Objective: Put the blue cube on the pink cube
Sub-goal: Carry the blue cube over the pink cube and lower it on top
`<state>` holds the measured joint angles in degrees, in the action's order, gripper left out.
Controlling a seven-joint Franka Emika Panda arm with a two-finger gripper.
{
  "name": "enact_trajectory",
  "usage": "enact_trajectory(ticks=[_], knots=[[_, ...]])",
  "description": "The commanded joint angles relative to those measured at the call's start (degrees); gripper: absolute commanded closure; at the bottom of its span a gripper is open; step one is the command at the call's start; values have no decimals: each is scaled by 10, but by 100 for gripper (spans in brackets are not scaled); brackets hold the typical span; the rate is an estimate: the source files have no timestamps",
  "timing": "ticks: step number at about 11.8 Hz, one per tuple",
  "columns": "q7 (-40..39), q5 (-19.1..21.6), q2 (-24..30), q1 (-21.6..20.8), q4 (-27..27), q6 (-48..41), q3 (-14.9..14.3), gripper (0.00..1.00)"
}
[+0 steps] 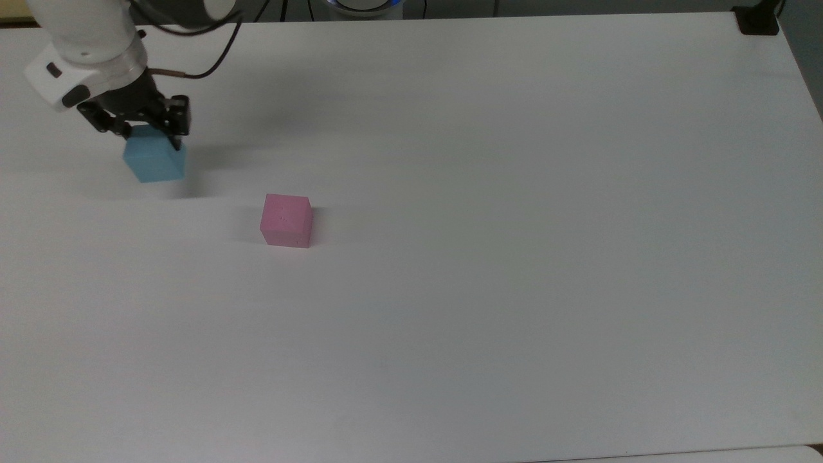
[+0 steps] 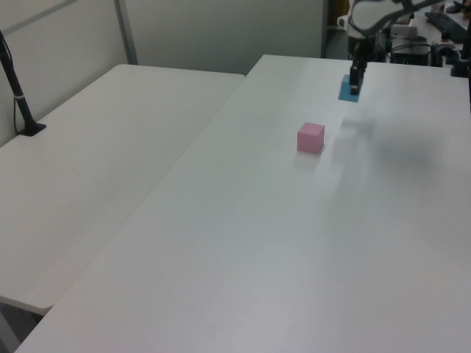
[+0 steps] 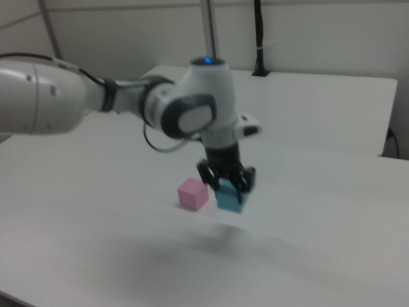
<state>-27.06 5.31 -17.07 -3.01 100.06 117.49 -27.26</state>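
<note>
A: Where is the blue cube [image 1: 154,162] right now?

B: In the upper left of the top view, clamped between the two black fingers of the gripper [image 1: 149,134]. The jaws are closed to the cube's width, pressing on opposite faces near its top. It looks lifted: in the right view the blue cube [image 3: 230,198] hangs clear of the white table [image 3: 332,256] with a soft shadow underneath, and in the left view the blue cube [image 2: 347,88] sits at the upper right of the frame, with a blurred shadow lower down on the tabletop.

A: And the pink cube [image 1: 287,220]?

B: Resting flat on the table [image 1: 514,257], left of centre in the top view, below and to the right of the blue one, near it but apart. The right view puts the pink cube [image 3: 193,194] just to the left of the held cube, at about mid-frame; the left view has the pink cube [image 2: 310,137] below and to the left of the gripper [image 2: 356,83].

A: So which step is this?

B: I'd judge it as the carry: grasp made, cube off the surface, stacking not yet done.

A: What does the next move need?

B: Travel toward the pink cube with enough height to clear its top, then line up the faces squarely before lowering. The two cubes are about the same size, so an off-centre placement could tip the blue one off on release.
</note>
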Motion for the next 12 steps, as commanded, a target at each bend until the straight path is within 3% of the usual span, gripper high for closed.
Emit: enact_trajectory(ticks=[1,2,4,5,12], knots=[[109,21,4,-85,-36,-33,-3,76],[133,21,2,-105,-37,-33,4,75],[168,18,-5,-110,-40,-27,39,75],[172,17,-13,-110,-50,-28,44,75],[170,12,-47,-109,-53,-20,46,72]])
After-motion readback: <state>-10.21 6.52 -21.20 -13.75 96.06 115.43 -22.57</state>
